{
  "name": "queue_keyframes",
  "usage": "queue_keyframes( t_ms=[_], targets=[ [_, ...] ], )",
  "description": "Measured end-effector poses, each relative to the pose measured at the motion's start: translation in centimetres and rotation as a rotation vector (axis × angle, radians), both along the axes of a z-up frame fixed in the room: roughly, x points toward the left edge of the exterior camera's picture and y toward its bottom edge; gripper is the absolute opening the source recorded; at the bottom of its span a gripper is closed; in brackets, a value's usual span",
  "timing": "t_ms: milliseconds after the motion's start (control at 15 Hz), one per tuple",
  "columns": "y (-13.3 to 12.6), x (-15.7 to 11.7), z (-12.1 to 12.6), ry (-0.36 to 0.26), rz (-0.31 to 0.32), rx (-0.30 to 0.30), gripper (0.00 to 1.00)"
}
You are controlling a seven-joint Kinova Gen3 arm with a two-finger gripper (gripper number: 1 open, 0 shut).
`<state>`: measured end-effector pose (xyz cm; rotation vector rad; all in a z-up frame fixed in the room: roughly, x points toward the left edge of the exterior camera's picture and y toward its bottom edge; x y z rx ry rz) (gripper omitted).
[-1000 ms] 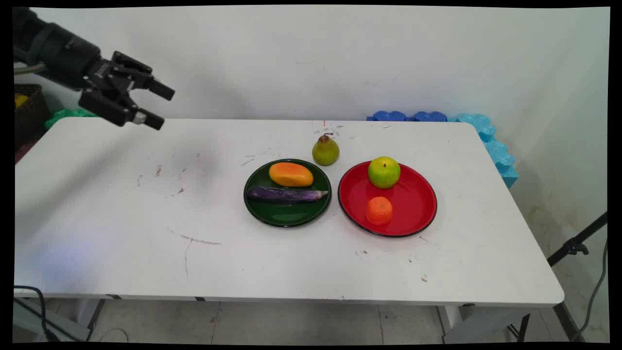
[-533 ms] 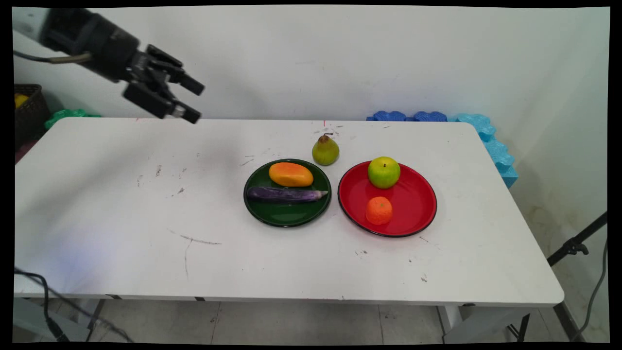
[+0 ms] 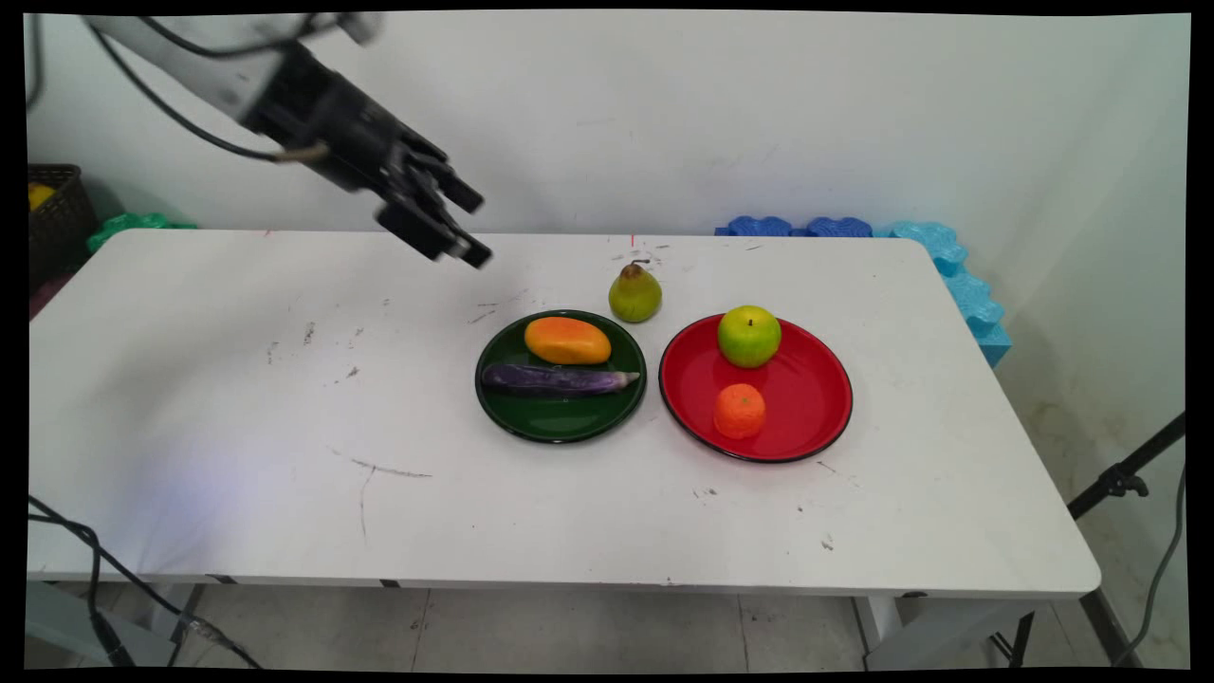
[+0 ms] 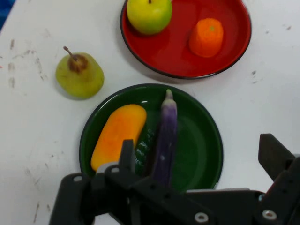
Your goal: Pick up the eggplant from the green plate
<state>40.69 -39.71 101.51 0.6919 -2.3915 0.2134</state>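
My gripper (image 3: 474, 228) hangs open and empty above the table's far side, left of the plates. Nearest to it is a dark green plate (image 3: 560, 425) carrying an orange-yellow mango (image 3: 567, 341) and a purple eggplant (image 3: 560, 380). In the hand view the green plate (image 4: 201, 154) lies right ahead of the gripper (image 4: 200, 152), with the mango (image 4: 118, 135) and eggplant (image 4: 166, 136) side by side on it. A green pear (image 3: 634, 293) stands on the table behind the plate. To the right, a red plate (image 3: 806, 398) holds a green apple (image 3: 749, 336) and an orange (image 3: 740, 411).
Blue foam mats (image 3: 854, 230) lean at the table's far right corner. A dark basket (image 3: 52, 223) and a green object (image 3: 133, 224) sit beyond the left end. A black stand (image 3: 1124, 482) is off the right side, and cables (image 3: 85, 569) hang at the lower left.
The gripper has swung from the table's far left corner to the right and slightly down, closer to the green plate. Its fingers stay open. The fruit and plates have not moved.
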Motion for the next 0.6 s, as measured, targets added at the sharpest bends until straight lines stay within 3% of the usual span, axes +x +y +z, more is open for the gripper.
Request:
queue_keyframes(
  t_ms=[600],
  targets=[
    [-3.9, -4.8, -7.2, -0.127, -0.072, 0.011, 1.00]
  ],
)
